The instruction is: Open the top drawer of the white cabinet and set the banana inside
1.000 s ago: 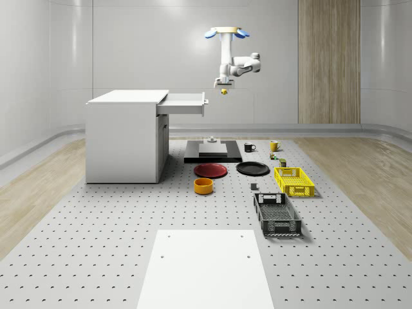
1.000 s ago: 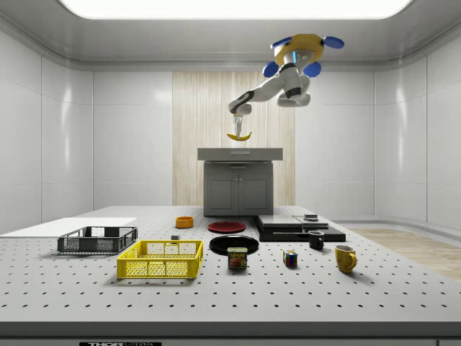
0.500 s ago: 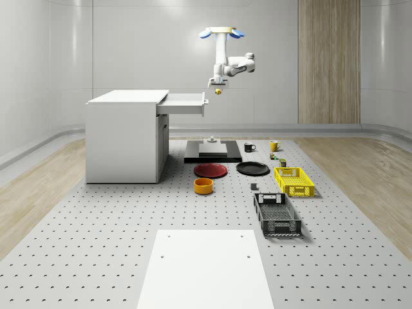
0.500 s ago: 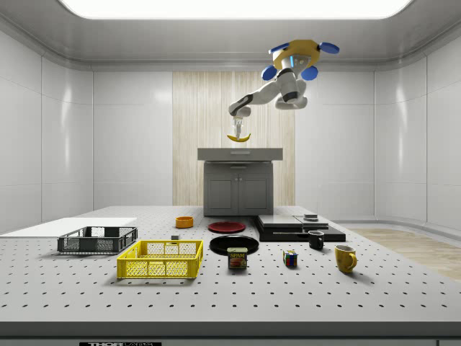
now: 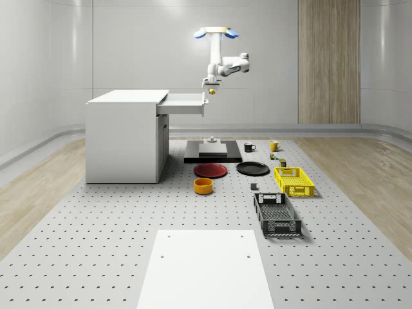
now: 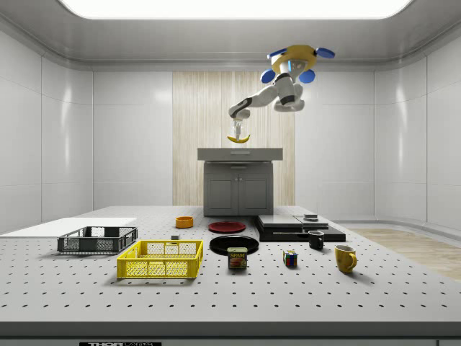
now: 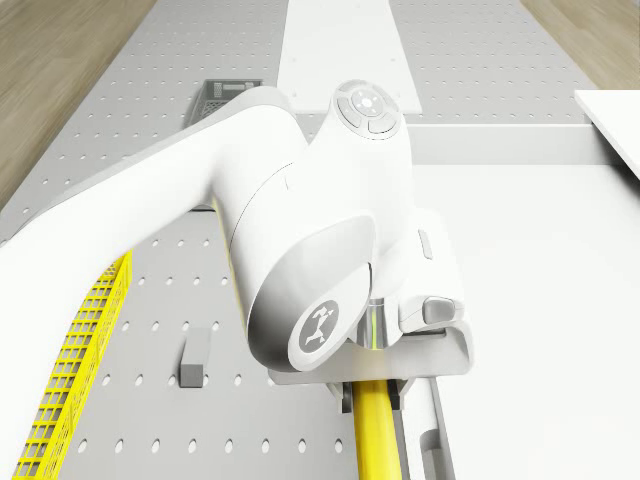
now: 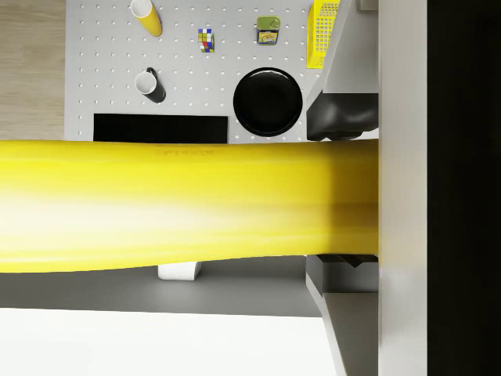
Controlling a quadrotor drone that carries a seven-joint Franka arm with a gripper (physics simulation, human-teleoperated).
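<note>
Side view, tool (image 6: pixel 237 130) gripping banana (image 6: pixel 238 138) above cabinet (image 6: pixel 238 180)

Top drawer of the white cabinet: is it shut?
No, the white cabinet's top drawer is pulled out toward the whole-scene view's right, beside the hanging yellow banana.

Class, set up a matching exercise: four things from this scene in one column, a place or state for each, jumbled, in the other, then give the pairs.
1 banana
2 top drawer
3 drone
4 black plate

A pulled open
B on the floor beside the red plate
C held in the gripper
D hovering high, near the drawer front

Pairs: 1-C, 2-A, 3-D, 4-B
</note>
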